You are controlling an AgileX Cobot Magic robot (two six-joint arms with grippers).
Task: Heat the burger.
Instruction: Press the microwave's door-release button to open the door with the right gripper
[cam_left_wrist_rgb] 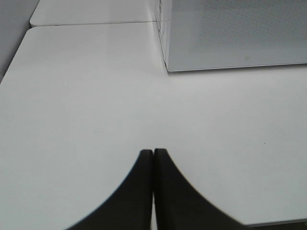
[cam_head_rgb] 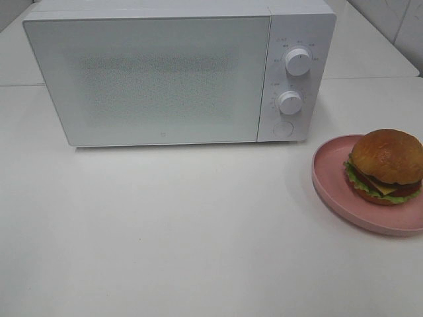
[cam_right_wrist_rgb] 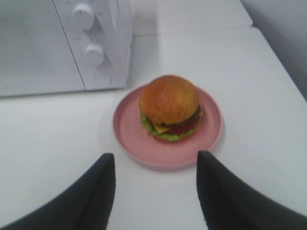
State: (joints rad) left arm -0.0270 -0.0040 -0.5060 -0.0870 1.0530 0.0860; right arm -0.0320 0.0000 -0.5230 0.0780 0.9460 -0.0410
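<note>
The burger [cam_head_rgb: 385,165] [cam_right_wrist_rgb: 170,106], with a glossy brown bun, green lettuce and yellow cheese, sits on a round pink plate [cam_head_rgb: 329,178] [cam_right_wrist_rgb: 129,129] at the right of the table. A white microwave [cam_head_rgb: 178,72] [cam_right_wrist_rgb: 57,43] stands at the back with its door closed. My right gripper [cam_right_wrist_rgb: 156,160] is open, short of the plate's near rim, with nothing between its fingers. My left gripper [cam_left_wrist_rgb: 153,152] is shut and empty, above bare table to the left of the microwave [cam_left_wrist_rgb: 235,33]. Neither gripper shows in the exterior high view.
The microwave has two round knobs [cam_head_rgb: 297,61] and a round button [cam_head_rgb: 283,129] on its right panel. A second white table [cam_left_wrist_rgb: 91,14] adjoins at the back. A tiled wall [cam_head_rgb: 396,20] rises at the far right.
</note>
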